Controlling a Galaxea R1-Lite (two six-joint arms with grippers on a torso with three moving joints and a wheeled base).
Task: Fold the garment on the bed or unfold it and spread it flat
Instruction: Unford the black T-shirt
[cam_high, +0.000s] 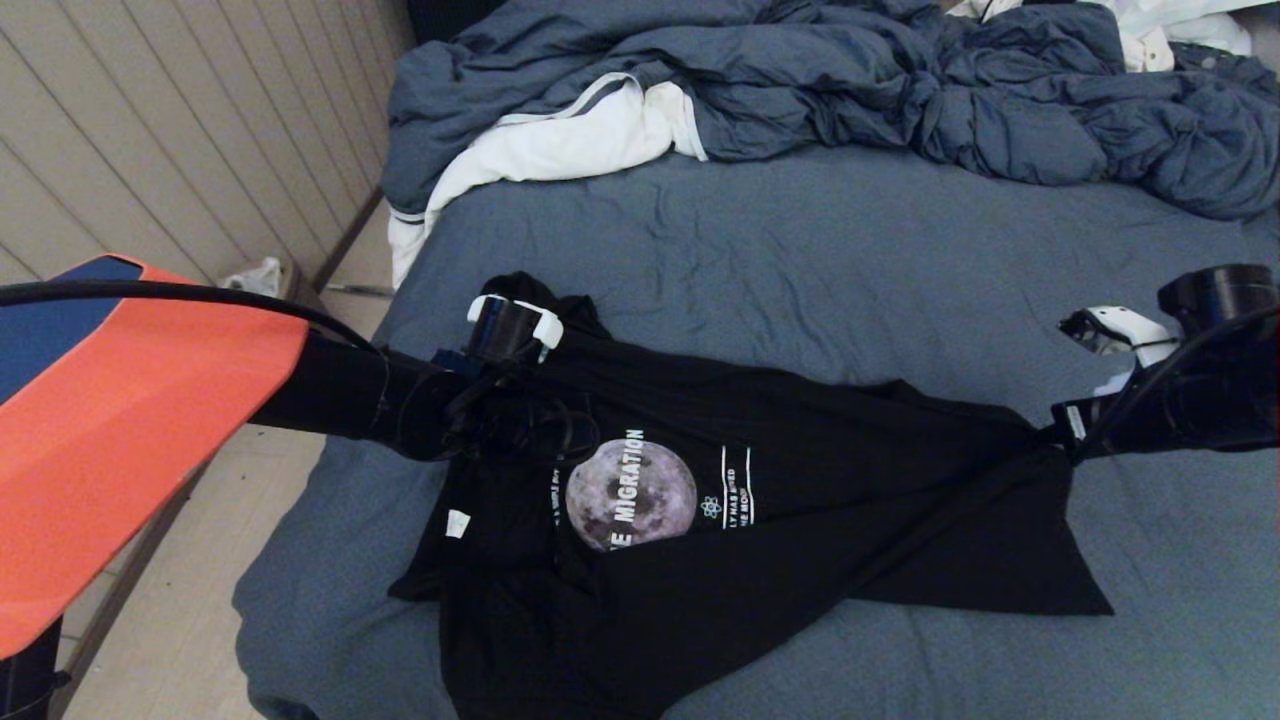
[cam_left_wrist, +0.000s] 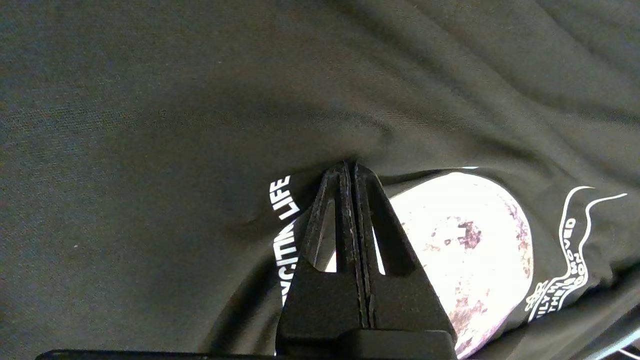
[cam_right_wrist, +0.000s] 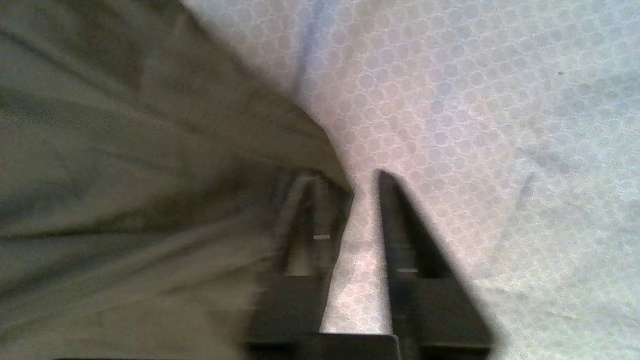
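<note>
Lying crumpled across the near half of the bed (cam_high: 800, 250), moon print facing up: the garment (cam_high: 780, 500). Pinching a fold of black cloth just beside the moon print, fingers pressed together: the left gripper (cam_left_wrist: 350, 167). Hovering at the shirt's right edge over bare sheet, fingers slightly parted and gripping nothing: the right gripper (cam_right_wrist: 362, 177)
</note>
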